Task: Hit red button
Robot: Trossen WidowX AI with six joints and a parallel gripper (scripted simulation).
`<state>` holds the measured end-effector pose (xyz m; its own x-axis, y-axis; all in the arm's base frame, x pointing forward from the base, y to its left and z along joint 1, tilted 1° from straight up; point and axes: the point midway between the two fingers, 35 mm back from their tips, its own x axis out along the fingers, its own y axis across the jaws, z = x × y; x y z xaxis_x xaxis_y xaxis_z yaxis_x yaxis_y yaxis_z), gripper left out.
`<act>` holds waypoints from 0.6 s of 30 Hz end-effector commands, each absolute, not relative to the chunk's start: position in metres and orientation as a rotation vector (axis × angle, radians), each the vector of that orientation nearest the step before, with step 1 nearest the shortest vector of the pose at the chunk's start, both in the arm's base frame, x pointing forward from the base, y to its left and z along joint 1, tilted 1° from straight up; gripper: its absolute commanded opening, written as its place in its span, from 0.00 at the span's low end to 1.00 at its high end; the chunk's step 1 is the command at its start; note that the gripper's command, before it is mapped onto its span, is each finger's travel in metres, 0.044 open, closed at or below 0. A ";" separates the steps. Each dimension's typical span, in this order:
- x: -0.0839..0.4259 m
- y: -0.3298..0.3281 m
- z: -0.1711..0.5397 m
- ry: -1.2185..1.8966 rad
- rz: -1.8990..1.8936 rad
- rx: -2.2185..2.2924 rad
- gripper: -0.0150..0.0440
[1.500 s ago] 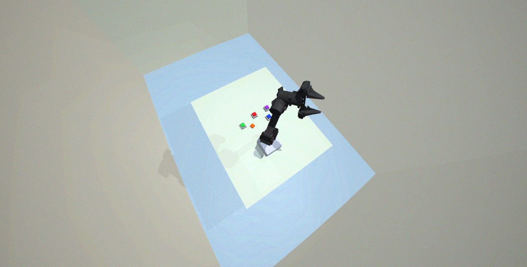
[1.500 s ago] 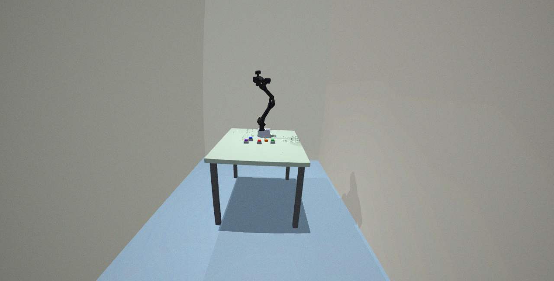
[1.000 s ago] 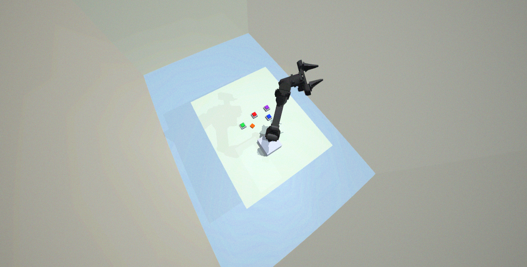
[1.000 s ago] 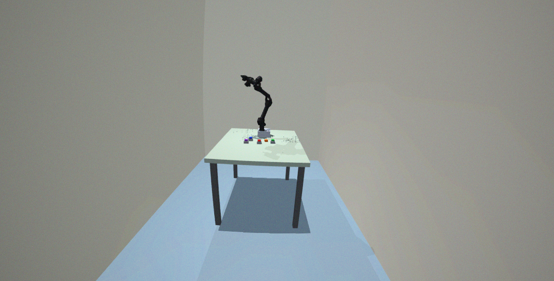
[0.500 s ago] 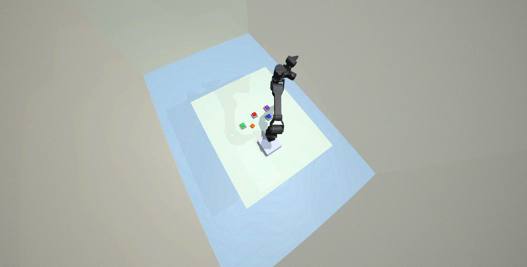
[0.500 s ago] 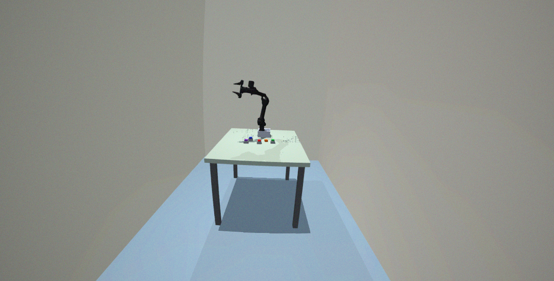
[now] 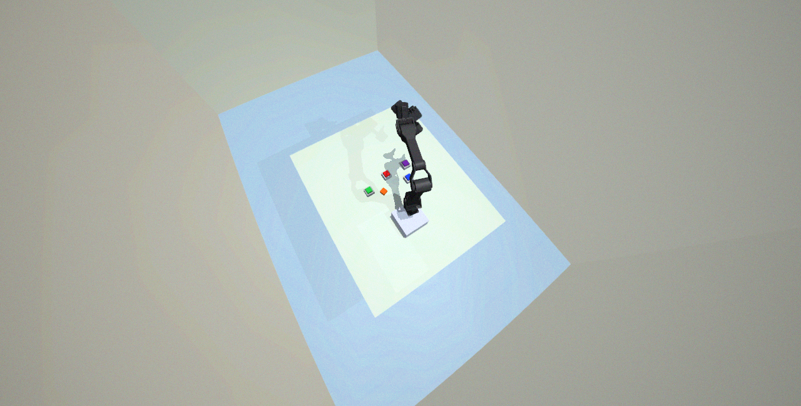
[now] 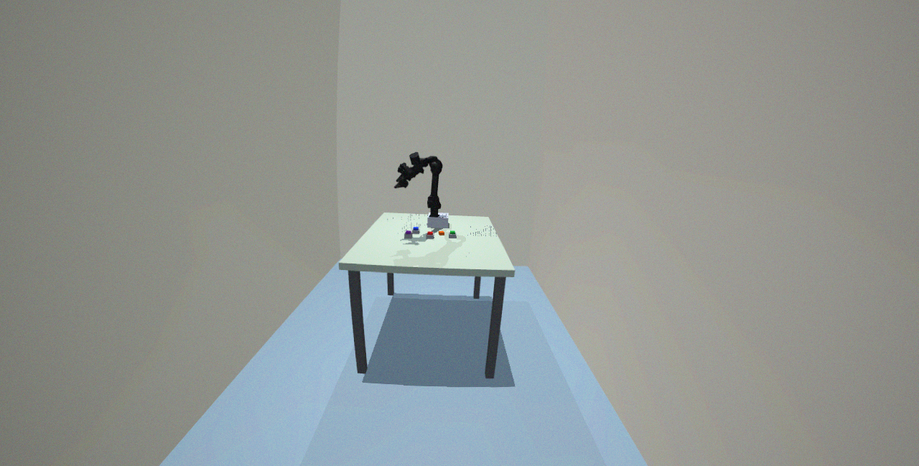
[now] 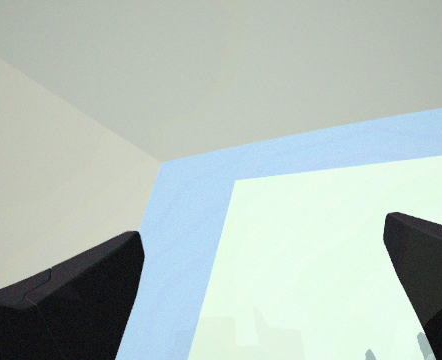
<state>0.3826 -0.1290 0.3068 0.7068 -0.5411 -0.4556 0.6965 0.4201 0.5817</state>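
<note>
The red button (image 7: 386, 174) (image 8: 429, 233) sits in a grey housing on the pale table (image 7: 358, 280) (image 8: 423, 267), in front of the arm's base. My gripper (image 8: 398, 185) (image 9: 266, 238) is open with nothing between its fingers. It hangs high above the table, out past the buttons and off to the purple button's side, and touches nothing. In the wrist view both fingertips stand wide apart, with table, floor and walls beyond. The red button does not show in the wrist view.
A purple button (image 7: 405, 163) (image 8: 408, 233) and a blue button (image 7: 407, 177) (image 8: 416, 229) stand on one side of the red one. An orange block (image 7: 383, 191) (image 8: 441, 233) and a green button (image 7: 368, 191) (image 8: 452, 233) are on the other. The arm partly covers the blue button in the top view.
</note>
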 end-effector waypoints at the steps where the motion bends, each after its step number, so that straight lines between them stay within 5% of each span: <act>1: 0.385 -0.086 0.241 0.576 -0.661 0.591 0.93; 14: 0.288 0.036 0.093 1.510 0.087 -0.123 0.93; 18: 0.282 0.040 0.089 1.541 0.128 -0.148 0.93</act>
<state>0.2987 0.0301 0.1004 0.1184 -0.0353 -0.9923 -0.0607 0.9972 -0.0428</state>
